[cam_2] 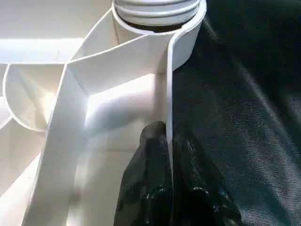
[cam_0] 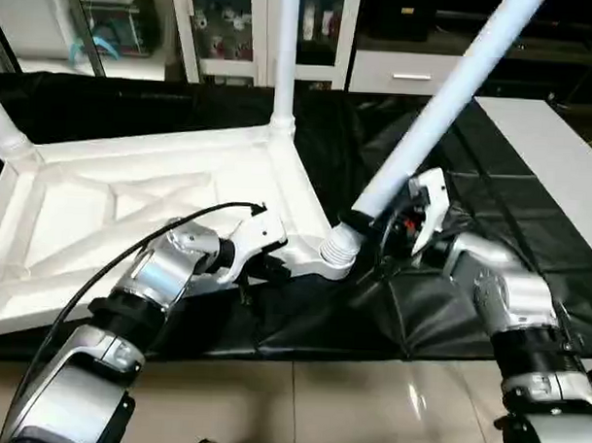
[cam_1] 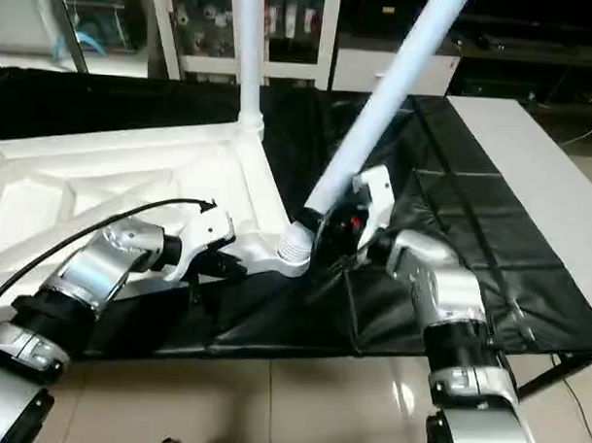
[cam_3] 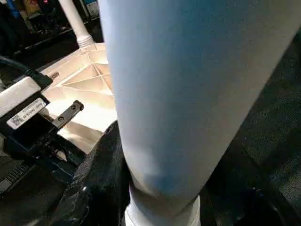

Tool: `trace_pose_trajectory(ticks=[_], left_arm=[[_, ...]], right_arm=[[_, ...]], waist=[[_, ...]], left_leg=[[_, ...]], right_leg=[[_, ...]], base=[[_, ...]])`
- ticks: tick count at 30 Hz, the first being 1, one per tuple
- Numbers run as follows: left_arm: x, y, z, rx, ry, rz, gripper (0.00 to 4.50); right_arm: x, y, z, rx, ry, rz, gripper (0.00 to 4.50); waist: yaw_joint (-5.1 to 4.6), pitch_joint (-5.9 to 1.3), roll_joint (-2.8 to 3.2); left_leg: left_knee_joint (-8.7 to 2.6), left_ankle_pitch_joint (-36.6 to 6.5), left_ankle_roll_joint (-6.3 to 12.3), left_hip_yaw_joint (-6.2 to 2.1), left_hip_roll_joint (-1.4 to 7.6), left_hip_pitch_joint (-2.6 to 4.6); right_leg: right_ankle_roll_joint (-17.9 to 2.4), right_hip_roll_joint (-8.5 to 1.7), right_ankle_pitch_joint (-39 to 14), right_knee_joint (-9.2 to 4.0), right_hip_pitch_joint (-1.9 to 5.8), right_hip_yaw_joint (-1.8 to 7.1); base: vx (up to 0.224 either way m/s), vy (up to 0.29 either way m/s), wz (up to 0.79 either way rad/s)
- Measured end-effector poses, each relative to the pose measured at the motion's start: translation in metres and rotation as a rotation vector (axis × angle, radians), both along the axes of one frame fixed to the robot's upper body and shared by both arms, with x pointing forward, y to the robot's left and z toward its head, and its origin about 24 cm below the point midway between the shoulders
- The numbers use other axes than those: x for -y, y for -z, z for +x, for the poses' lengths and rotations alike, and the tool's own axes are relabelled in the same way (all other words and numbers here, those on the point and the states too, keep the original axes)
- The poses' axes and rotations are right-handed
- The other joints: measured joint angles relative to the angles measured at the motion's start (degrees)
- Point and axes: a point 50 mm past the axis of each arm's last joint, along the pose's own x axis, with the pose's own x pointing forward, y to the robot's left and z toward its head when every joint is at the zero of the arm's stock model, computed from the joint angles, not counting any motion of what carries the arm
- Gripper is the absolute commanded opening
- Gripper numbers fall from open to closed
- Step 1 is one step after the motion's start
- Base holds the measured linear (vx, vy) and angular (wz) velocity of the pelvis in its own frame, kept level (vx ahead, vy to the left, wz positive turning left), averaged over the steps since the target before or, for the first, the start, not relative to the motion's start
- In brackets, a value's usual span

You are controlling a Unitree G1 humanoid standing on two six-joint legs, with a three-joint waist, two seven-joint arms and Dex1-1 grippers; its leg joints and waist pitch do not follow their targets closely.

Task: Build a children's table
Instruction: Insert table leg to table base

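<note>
The white children's table top [cam_0: 131, 206] lies upside down on the black-draped table, ribs up. One leg [cam_0: 284, 56] stands upright in the far right socket, and another leg [cam_0: 3, 129] rises from the far left corner. My left gripper [cam_0: 265, 269] is shut on the top's thin near rim [cam_2: 169, 108], just beside the near right socket [cam_0: 336, 252]. My right gripper [cam_0: 373, 234] is shut on a third leg [cam_0: 446, 100], which leans up to the right with its threaded end at that socket. In the right wrist view the leg [cam_3: 188, 94] fills the picture.
A grey-white table surface [cam_0: 556, 153] runs along the right. Cabinets and shelves [cam_0: 225, 25] stand behind the work table. The black cloth [cam_0: 448, 314] hangs over the near edge above a tiled floor [cam_0: 319, 407].
</note>
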Motion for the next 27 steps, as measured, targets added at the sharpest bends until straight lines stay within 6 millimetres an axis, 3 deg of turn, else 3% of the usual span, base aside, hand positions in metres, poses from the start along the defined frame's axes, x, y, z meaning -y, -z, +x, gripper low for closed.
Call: trace_pose_trajectory(ticks=[12, 27], left_arm=[[0.001, 0.001, 0.001, 0.0, 0.003, -0.001, 0.0], [-0.003, 0.001, 0.001, -0.008, -0.003, 0.002, 0.0]], right_arm=[[-0.011, -0.008, -0.011, 0.134, -0.084, -0.186, 1.84], [-0.017, -0.015, 0.004, 0.068, -0.135, -0.219, 1.84]], waist=[[0.03, -0.08, 0.13], [-0.18, -0.14, 0.04]], left_leg=[[-0.02, 0.0, 0.0, -0.01, -0.01, 0.01], [-0.02, 0.01, -0.01, -0.02, 0.0, 0.02]], right_leg=[[0.06, 0.0, -0.03, -0.04, 0.03, 0.0], [0.03, 0.0, -0.02, -0.01, 0.03, 0.0]], base=[[0.0, 0.0, 0.0], [0.0, 0.0, 0.0]])
